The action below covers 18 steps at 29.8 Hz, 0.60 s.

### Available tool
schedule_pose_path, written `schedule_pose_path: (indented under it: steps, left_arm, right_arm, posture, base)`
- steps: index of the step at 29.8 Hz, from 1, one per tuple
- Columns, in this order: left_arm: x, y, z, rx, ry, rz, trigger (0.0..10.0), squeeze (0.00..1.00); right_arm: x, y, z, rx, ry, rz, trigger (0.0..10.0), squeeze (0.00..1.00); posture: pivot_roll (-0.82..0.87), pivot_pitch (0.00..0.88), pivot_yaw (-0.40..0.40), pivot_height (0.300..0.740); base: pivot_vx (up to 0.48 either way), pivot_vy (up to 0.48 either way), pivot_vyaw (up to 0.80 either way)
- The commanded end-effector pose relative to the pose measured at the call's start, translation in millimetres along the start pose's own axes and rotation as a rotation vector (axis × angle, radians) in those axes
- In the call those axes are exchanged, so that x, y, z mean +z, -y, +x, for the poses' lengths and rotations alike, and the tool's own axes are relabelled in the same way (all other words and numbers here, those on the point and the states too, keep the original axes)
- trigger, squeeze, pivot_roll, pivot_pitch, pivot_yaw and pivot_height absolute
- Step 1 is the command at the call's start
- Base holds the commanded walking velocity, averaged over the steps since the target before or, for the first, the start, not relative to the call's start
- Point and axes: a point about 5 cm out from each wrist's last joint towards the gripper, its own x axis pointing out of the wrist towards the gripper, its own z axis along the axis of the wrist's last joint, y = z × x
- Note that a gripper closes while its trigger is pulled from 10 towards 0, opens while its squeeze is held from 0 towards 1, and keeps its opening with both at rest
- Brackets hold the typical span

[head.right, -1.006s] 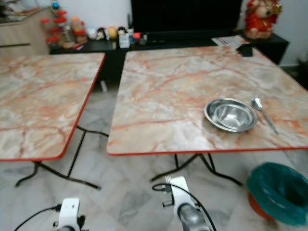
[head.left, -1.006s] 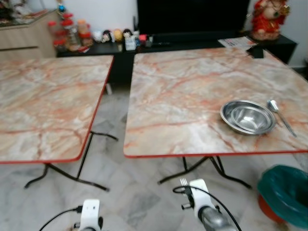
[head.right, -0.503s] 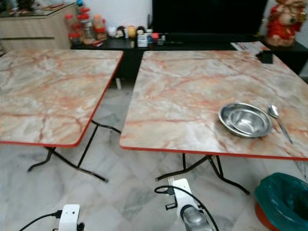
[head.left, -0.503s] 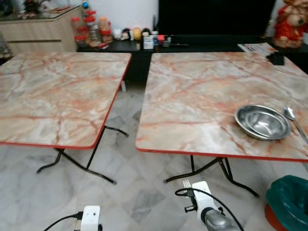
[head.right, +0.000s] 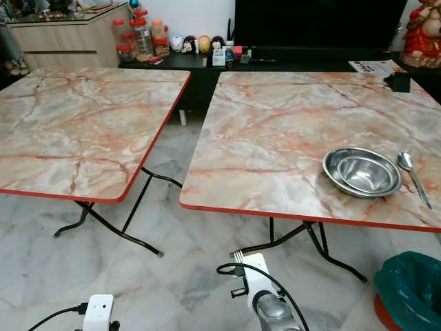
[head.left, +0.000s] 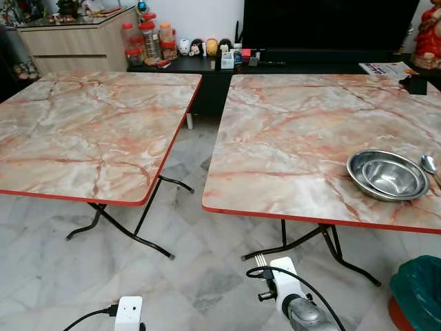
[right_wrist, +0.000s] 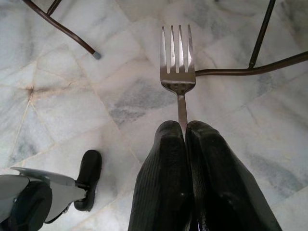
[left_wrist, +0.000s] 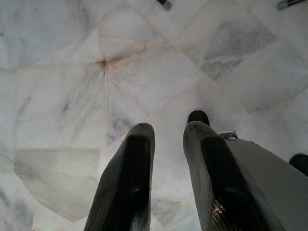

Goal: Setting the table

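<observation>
Right gripper (right_wrist: pixel 185 132) low over the marble floor (right_wrist: pixel 72 82), fingers clamped on a fork (right_wrist: pixel 177 62), left gripper (left_wrist: pixel 168 134) idle, fingers apart, bowl (head.right: pixel 362 172) on the table (head.right: pixel 275 131) at 2 o'clock, spoon (head.right: pixel 413 176) just beside it

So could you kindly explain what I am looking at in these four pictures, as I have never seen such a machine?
It is a walking humanoid robot setting a table. Two pictures come from its head, looking down at two marble-patterned tables; the right table carries a steel bowl and a spoon. The other two come from cameras on its wrists, pointed at the floor. The right pincer is shut on a fork; the left pincer is open and holds nothing.
</observation>
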Motion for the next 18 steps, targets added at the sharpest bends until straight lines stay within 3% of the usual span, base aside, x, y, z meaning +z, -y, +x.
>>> schedule_pose_path:
  steps: [1, 18]
  left_arm:
    - [1.7, -2.6, 0.3, 0.01, 0.006, 0.003, 10.0, 0.0]
    - [6.9, -5.9, 1.8, 0.01, 0.012, 0.035, 10.0, 0.0]
  right_arm:
    - [5.9, -0.2, 0.9, 0.002, 0.022, 0.002, 10.0, 0.0]
    - [0.8, 2.3, -0.2, -0.004, 0.005, -0.007, 10.0, 0.0]
  posture:
    - [0.0, 0.0, 0.045, 0.74]
    - [0.0, 0.0, 0.048, 0.74]
  base:
    - [0.0, 0.0, 0.0]
    - [0.028, -0.403, 0.0]
